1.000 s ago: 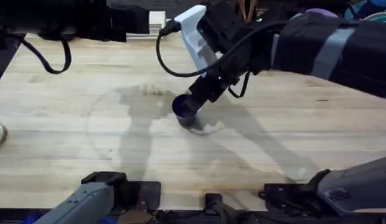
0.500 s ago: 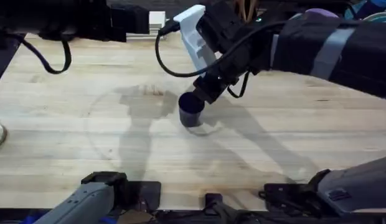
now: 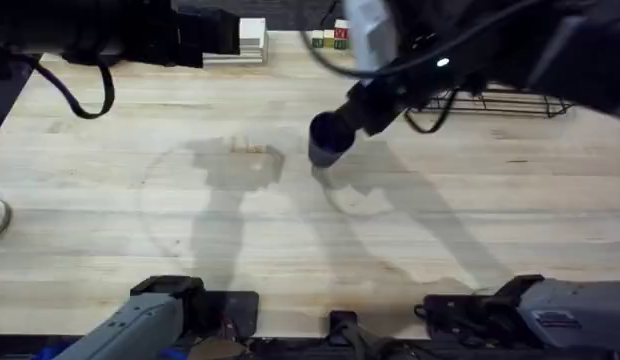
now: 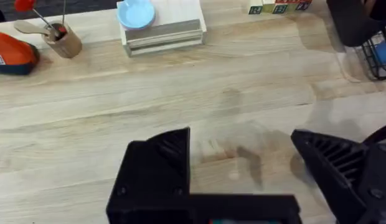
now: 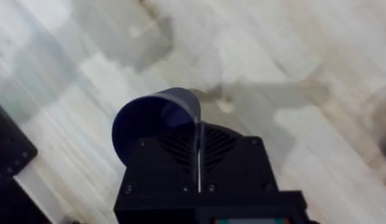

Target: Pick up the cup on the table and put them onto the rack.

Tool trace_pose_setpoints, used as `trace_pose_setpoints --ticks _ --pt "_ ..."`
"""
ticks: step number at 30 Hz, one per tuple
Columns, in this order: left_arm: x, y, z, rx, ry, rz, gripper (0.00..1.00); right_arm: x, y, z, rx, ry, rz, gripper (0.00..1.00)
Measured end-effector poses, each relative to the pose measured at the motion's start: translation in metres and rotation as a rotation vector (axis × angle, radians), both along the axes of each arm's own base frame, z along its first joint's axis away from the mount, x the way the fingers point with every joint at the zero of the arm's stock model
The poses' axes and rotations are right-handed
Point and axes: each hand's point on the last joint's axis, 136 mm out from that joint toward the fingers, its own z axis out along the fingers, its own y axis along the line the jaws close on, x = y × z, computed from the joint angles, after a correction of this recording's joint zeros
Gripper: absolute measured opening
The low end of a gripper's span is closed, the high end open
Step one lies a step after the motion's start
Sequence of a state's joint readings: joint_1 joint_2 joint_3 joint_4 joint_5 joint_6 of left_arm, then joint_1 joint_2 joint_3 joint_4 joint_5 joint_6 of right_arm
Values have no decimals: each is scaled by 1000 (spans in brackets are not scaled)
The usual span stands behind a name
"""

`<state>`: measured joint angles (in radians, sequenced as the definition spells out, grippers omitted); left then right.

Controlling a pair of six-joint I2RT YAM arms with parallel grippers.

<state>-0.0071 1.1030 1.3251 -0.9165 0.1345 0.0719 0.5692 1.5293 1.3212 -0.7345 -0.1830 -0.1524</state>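
A: Is there any writing to read?

B: None that can be made out. The small blocks (image 4: 279,8) far beyond the left gripper's fingers carry coloured marks, too small to read.

A: What does the right gripper (image 3: 342,128) hold?

B: The dark navy cup (image 3: 327,138). The fingers are closed on its rim, one against the inner wall and one outside, nearly touching. The cup is tilted with its open mouth turned up toward the wrist camera, lifted clear of the table (image 3: 190,230); its shadow lies on the wood beneath the fingers.

A: And the left gripper (image 4: 243,168)?

B: Its two black fingers are spread wide with nothing between them, only bare planks.

A: What else lies around?

B: Beyond the left fingers stands a white stacked box (image 4: 163,30) with a pale blue dish (image 4: 136,14) on top. Off to one side of it there is a wooden pot (image 4: 64,41) with utensils, and an orange and dark object (image 4: 12,55). The black wire rack (image 3: 500,102) sits past the right fingers, partly covered by the arm; something light blue (image 4: 384,55) shows behind its wires, though what it is cannot be told.

A: Textures?

B: Smooth matt plastic on the cup, ribbed inner faces on the left fingers, pale plank grain with a faint ring mark (image 3: 205,200) on the table
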Motion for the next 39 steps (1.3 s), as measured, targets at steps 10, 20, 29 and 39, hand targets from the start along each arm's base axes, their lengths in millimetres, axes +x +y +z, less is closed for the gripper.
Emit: trace_pose_setpoints --ticks 10,20,29,39 --pt "0 0 0 0 0 0 993 39 -72 68 74 -171 -204 29" --pt "0 0 0 0 0 0 993 57 -142 118 103 -301 -394 28" --pt "0 0 0 0 0 0 993 65 -195 123 86 -322 -536 29" --pt "0 0 0 0 0 0 993 67 -237 122 60 -330 -651 28"
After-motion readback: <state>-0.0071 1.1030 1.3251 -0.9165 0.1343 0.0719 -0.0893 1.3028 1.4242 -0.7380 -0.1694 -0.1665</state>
